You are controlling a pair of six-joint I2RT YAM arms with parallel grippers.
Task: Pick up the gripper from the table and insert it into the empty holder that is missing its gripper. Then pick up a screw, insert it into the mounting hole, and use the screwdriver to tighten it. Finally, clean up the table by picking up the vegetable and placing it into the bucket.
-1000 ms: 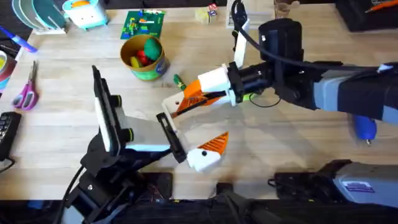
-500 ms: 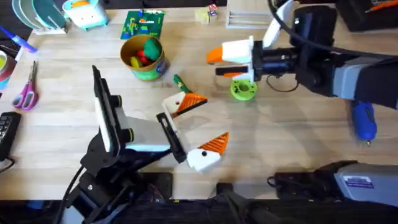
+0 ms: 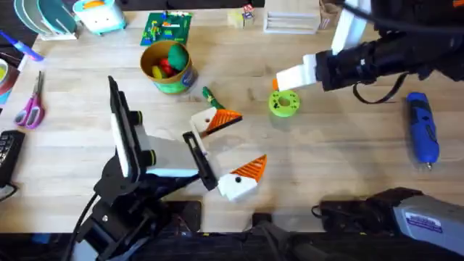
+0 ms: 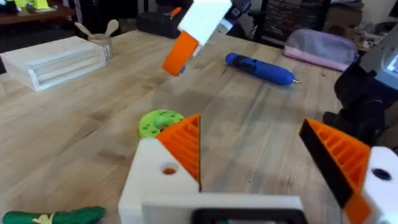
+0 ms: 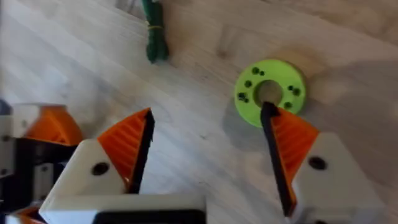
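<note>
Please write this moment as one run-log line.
left gripper: open, empty | right gripper: open, near green disc | screwdriver: on table | vegetable: on table, outside bucket

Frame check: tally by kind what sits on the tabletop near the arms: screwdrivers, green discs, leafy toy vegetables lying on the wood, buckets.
screwdriver: 1
green disc: 1
vegetable: 1
bucket: 1
Total: 4
</note>
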